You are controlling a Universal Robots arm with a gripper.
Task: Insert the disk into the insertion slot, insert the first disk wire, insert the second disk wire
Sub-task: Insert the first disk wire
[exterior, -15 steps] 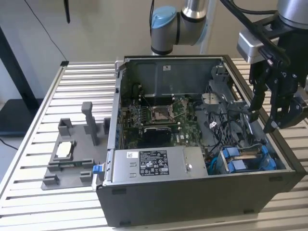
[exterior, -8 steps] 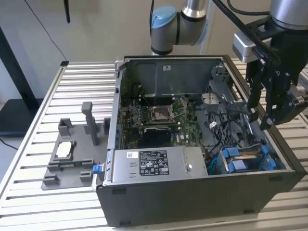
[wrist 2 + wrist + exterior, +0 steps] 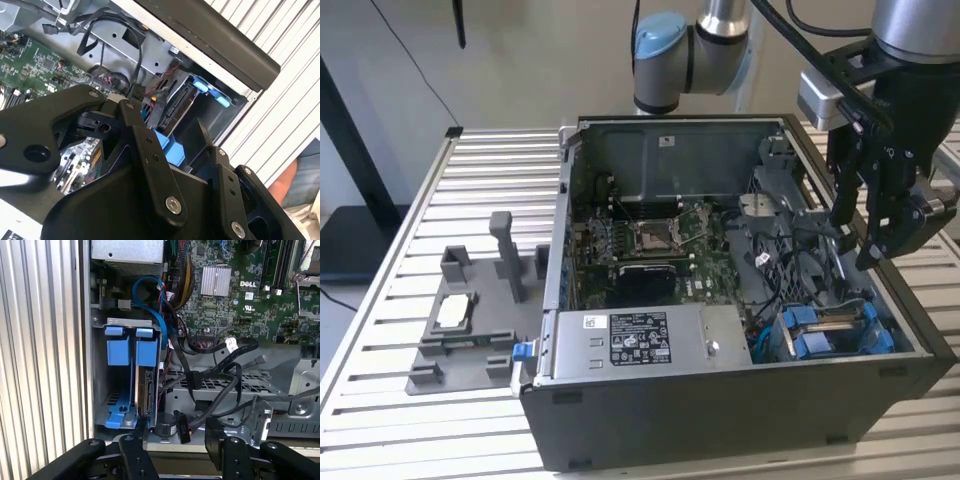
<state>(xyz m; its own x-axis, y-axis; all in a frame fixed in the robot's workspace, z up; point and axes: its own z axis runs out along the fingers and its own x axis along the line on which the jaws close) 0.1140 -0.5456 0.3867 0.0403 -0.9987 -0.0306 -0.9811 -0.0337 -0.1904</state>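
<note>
The disk (image 3: 146,390) stands on edge in the drive bay (image 3: 99,390) at a corner of the open computer case (image 3: 740,410), held in its blue carrier (image 3: 147,351). In the exterior view the blue carrier (image 3: 830,330) shows at the case's near right. My gripper (image 3: 858,235) hangs open above that corner, nothing between its fingers (image 3: 132,447). Loose black wires lie beside the bay, one connector (image 3: 182,426) close to the disk's end and another (image 3: 260,360) farther off. The disk's connector end (image 3: 175,107) shows between my open gripper's (image 3: 164,115) fingers.
A grey labelled power supply (image 3: 630,340) sits at the case's front. The green motherboard (image 3: 650,240) fills the middle. A blue cable (image 3: 150,290) loops above the bay. A grey fixture (image 3: 470,320) lies on the slatted table at the exterior view's left.
</note>
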